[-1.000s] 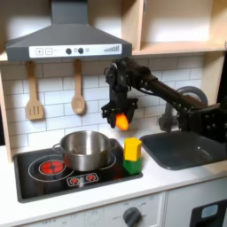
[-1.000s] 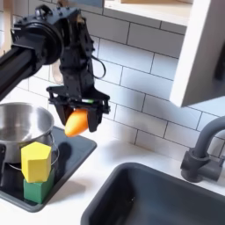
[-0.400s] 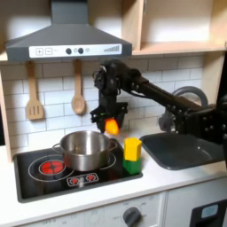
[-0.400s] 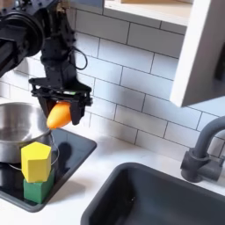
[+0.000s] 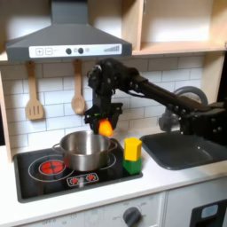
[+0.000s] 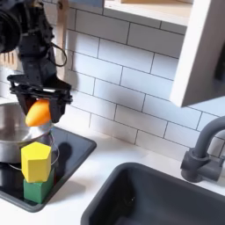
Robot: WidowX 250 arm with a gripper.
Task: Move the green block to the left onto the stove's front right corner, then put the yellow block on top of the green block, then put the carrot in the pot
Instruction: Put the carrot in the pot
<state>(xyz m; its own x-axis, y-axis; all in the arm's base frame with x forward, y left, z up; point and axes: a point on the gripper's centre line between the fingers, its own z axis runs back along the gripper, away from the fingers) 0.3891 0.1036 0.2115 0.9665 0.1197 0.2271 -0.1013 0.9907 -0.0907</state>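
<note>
Gripper (image 5: 104,122): clamped on the carrot (image 5: 105,128), jaws pointing down, hanging above the pot's right rim in the first exterior view. In the second exterior view the gripper (image 6: 38,103) sits just over the pot's right edge, with the carrot (image 6: 37,112) between the fingers, orange body showing below them. Judged purpose: held high enough to pass the rim before release.

Carrot: airborne, not yet inside the pot; last step of the task in hand.

Pot (image 5: 85,149): steel, upright on the stove's right burner area, mouth open and free to receive the carrot. Part of its wall shows at the second exterior view's left (image 6: 10,132).

Stove (image 5: 40,167): black cooktop on the desk, a red ring burner at the first exterior view's left, red knobs along the near edge.

Green block (image 5: 132,165): on the stove's near right corner, just right of the pot; also seen low in the second exterior view (image 6: 36,189).

Yellow block (image 5: 133,148): stacked squarely on the green block, touching it; in the second exterior view (image 6: 36,162). Stack judged complete.

Sink (image 5: 182,149): dark basin, right of the stove.
</note>
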